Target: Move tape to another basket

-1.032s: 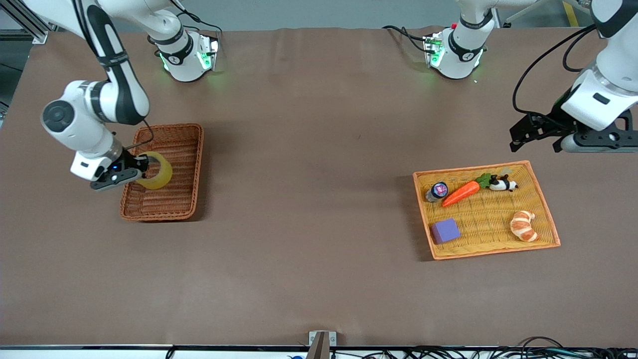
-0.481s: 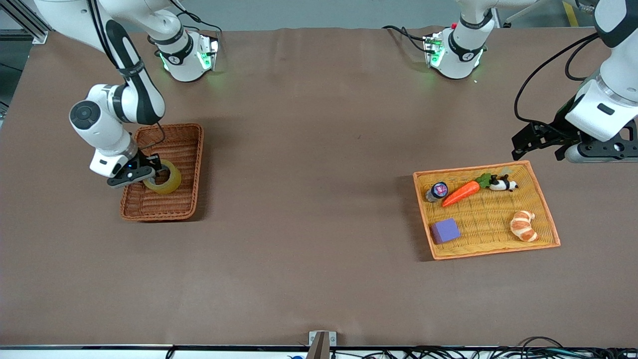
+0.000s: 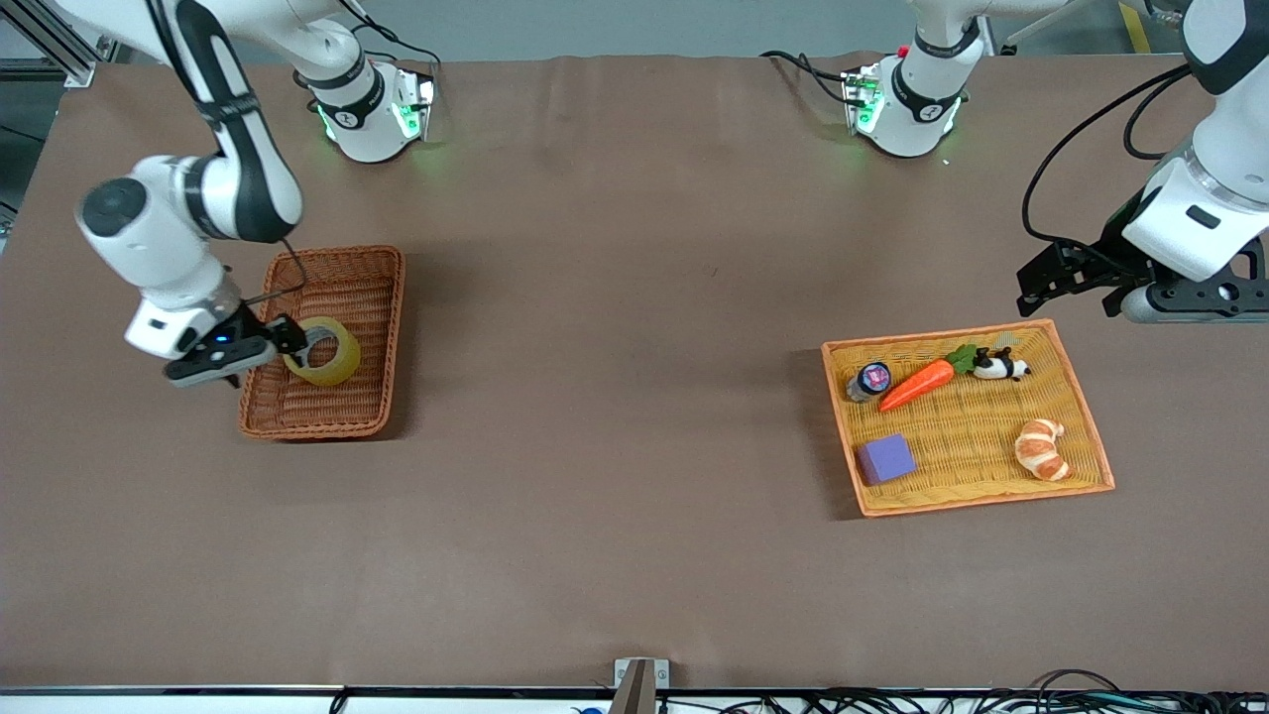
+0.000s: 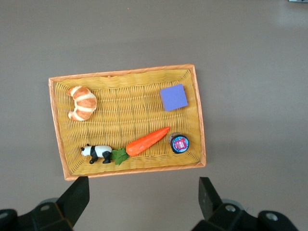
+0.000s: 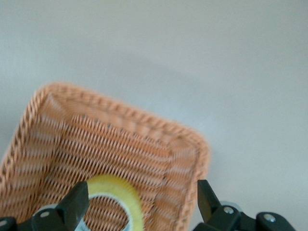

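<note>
The tape (image 3: 322, 351), a pale yellow ring, rests on the floor of the reddish-brown wicker basket (image 3: 342, 283) at the right arm's end of the table. My right gripper (image 3: 281, 341) hovers open over the basket's long edge beside the tape and holds nothing. In the right wrist view the tape (image 5: 121, 186) shows by one finger, with the basket wall (image 5: 190, 159) between the two fingers of the right gripper (image 5: 142, 201). My left gripper (image 3: 1066, 280) waits open over bare table beside the orange-yellow tray (image 3: 942, 337).
The orange-yellow tray (image 4: 127, 72) holds a purple cube (image 3: 885, 458), a croissant (image 3: 1041, 448), a toy carrot (image 3: 917, 384), a panda figure (image 3: 999, 367) and a small round tin (image 3: 872, 379). Brown cloth covers the table between basket and tray.
My right gripper lowered the tape into the basket, opened and let it go, then drew back toward the basket's outer edge. The left arm barely moved.
</note>
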